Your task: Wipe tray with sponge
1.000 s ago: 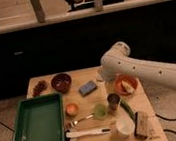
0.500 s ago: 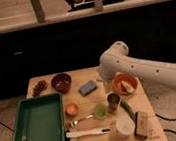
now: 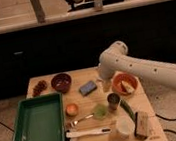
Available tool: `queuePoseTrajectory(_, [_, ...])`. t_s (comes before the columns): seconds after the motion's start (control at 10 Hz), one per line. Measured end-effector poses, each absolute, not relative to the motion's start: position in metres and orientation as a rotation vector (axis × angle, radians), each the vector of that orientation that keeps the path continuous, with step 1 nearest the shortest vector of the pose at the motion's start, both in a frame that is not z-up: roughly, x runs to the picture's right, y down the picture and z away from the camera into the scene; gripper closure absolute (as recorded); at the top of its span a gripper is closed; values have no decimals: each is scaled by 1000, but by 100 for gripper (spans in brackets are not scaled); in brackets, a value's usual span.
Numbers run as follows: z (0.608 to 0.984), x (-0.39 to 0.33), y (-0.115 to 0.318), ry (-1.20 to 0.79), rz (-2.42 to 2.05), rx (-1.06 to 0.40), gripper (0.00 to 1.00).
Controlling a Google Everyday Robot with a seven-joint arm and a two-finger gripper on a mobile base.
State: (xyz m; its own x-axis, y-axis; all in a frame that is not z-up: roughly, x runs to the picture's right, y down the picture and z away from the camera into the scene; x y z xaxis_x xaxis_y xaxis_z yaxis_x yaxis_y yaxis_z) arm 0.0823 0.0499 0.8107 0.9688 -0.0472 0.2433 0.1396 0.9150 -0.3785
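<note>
On wooden worktop (image 3: 80, 99), centre-back: sponge (image 3: 88, 87), blue block w/ paler edge, lying flat, a bit skewed. Sits between dark red bowl (image 3: 61, 82) (view-left of it) and orange bowl (image 3: 124, 84); touches neither. Tray (image 3: 37, 125), green, raised rim, at worktop's view-left front, well apart from sponge; floor looks bare. Small round orange-red fruit or onion just beside tray's right rim.

Tool (image 3: 106, 85) hangs off white arm (image 3: 147, 70), well above worktop, just beside sponge's right end, between it and orange bowl. Spread or pressed together: can't tell. Nothing seen held.

Handling, est.:
- Sponge prob. v. light, soft, compressible. Will squash under squeeze, unlikely to slip, not fragile.
- Low profile, so tool must come nearly to worktop to catch it.
- Best hold prob. across short width, mid-length, from above; leaves underside free for wiping.
- Too hard a pinch and face bulges, poor contact w/ tray floor. Hold at one end and it may flop or twist out when dragged.
- Tray prob. light, stiff, smooth plastic; may slide on worktop under a sideways wipe.

Clutter near route to tray: metal cup (image 3: 113, 101), green item (image 3: 99, 111), orange-red fruit or onion. Carry sponge high over them.
</note>
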Motion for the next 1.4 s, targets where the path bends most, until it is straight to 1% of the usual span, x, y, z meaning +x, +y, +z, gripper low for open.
queuePoseTrajectory(0.8, [823, 73, 41, -272, -51, -409, 20])
queuePoseTrajectory(1.4, [836, 62, 40, -289, -28, -438, 20])
